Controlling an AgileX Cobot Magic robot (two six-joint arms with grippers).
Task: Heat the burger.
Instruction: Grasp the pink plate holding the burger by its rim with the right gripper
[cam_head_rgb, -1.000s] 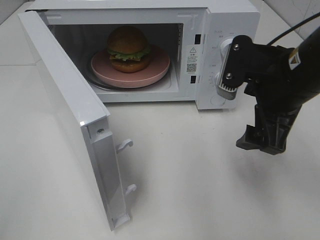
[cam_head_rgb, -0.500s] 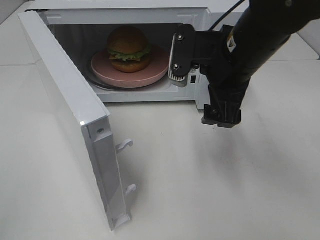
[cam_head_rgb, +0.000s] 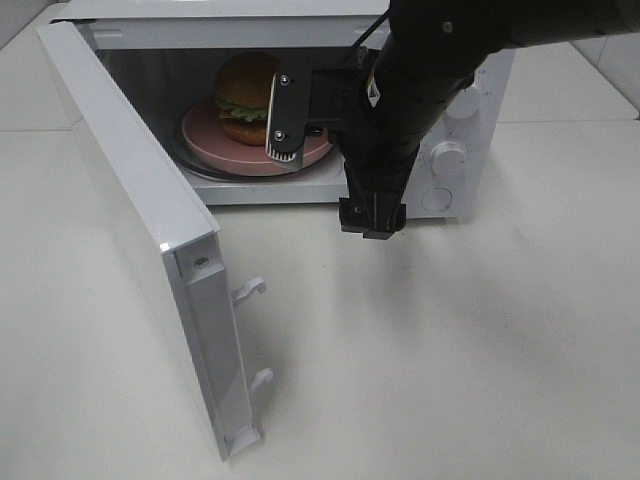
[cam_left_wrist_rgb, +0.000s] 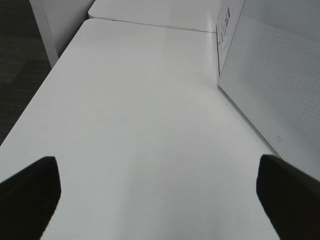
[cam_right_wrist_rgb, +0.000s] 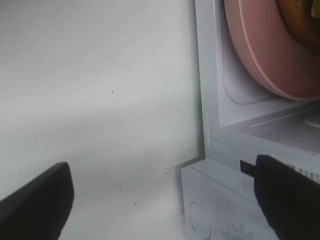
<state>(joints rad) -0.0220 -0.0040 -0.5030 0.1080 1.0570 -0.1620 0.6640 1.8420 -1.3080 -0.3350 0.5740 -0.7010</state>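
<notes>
Right gripper (cam_head_rgb: 315, 150), matte black with ribbed pale pads, hangs wide and empty before the glossy-bunned burger (cam_head_rgb: 243, 96) on a smooth round pink plate (cam_head_rgb: 215, 145) inside the boxy white microwave (cam_head_rgb: 470, 150), upper centre; its door (cam_head_rgb: 140, 230) stands open over the matte white counter (cam_head_rgb: 450, 370).

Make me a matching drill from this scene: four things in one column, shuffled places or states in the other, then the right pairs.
Things:
1. tall burger with golden-brown bun
2. round pink plate
3. white microwave door
4. right gripper

States:
A. swung wide open
B. jaws apart, empty, before the oven mouth
C. sits on the plate
D. lies inside the white microwave

Pairs: 1-C, 2-D, 3-A, 4-B
</notes>
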